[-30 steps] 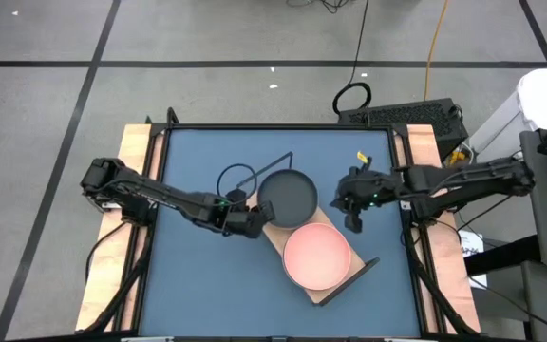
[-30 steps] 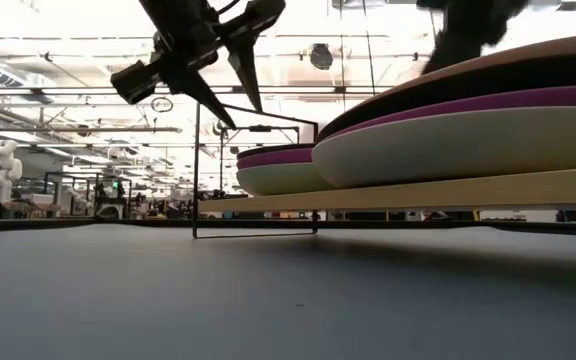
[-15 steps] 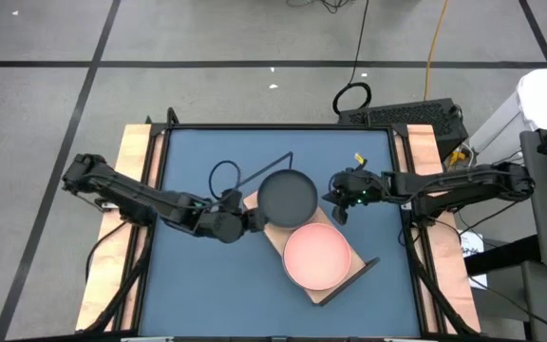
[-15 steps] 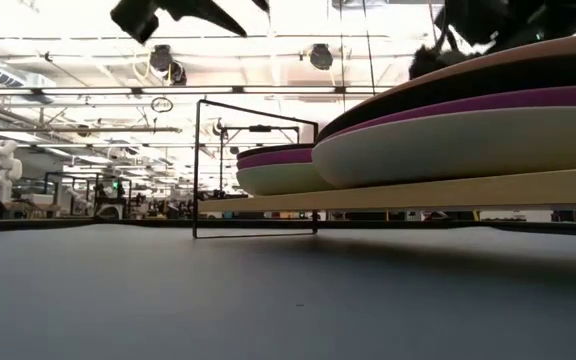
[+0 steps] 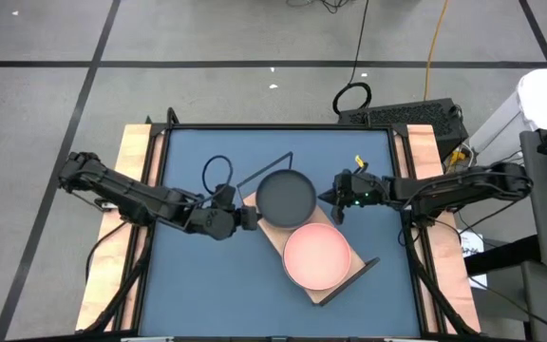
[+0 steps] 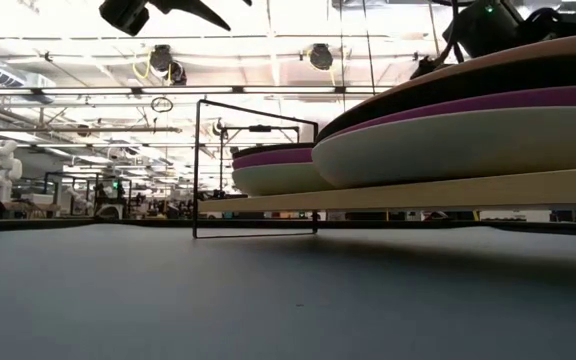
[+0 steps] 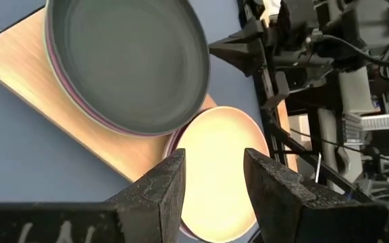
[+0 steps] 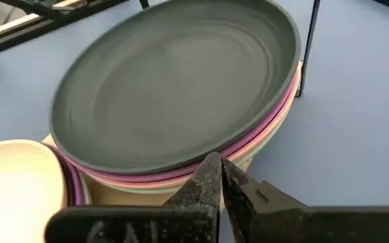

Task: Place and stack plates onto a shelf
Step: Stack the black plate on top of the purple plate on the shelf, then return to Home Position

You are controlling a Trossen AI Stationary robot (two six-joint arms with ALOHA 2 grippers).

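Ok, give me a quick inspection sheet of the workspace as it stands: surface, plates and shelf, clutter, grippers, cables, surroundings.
Surface: blue table top, bare apart from the shelf.
Job's things: shelf lies diagonally; two plate stacks on it, black plate on top of one, pink plate on top of the other.
Clutter: nothing seen.
Grippers: left gripper open and empty beside the black stack; right gripper shut and empty, close to that stack's rim.
Cables: a looped cable on the left arm; a coil and a yellow cable on the floor.
Surroundings: grey floor with dark lines, equipment at the right edge.
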